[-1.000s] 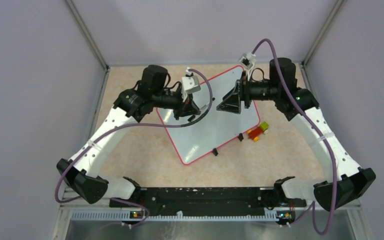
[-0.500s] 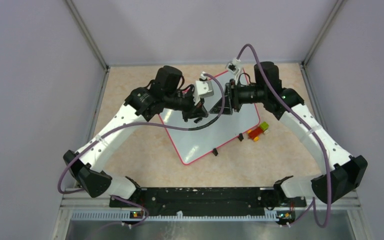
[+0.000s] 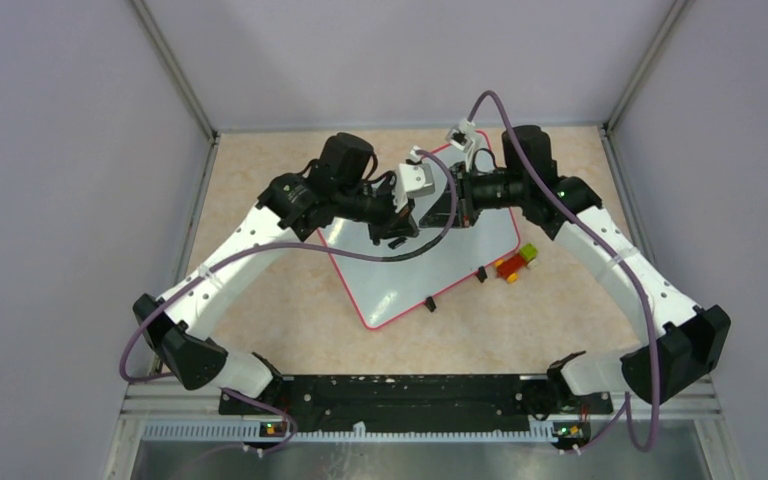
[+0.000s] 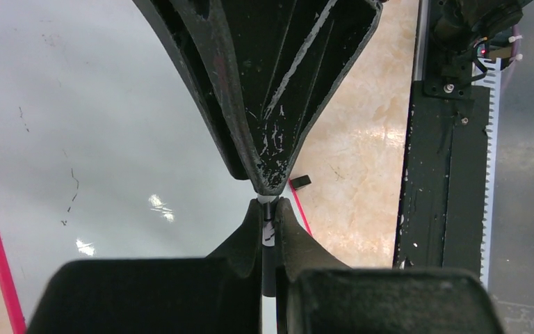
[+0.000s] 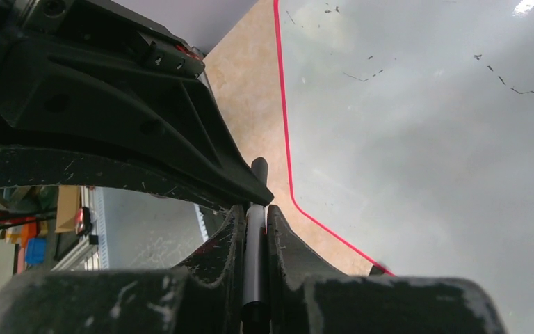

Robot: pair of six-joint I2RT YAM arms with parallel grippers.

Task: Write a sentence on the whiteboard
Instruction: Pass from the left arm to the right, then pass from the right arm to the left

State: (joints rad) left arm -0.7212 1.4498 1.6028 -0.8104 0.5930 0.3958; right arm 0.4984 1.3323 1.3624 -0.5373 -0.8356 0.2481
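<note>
Left fingers point(image 4: 248, 238) clenched on a thin marker point(image 4: 268, 233). Right fingers point(image 5: 228, 240) clenched on the same marker from the opposite side, with the tips of both pairs meeting. Marker is held over the whiteboard point(image 3: 410, 285), which lies skewed on the bench point(image 3: 280, 300). No contact between marker and board. Faint stray black marks on the board.
</note>
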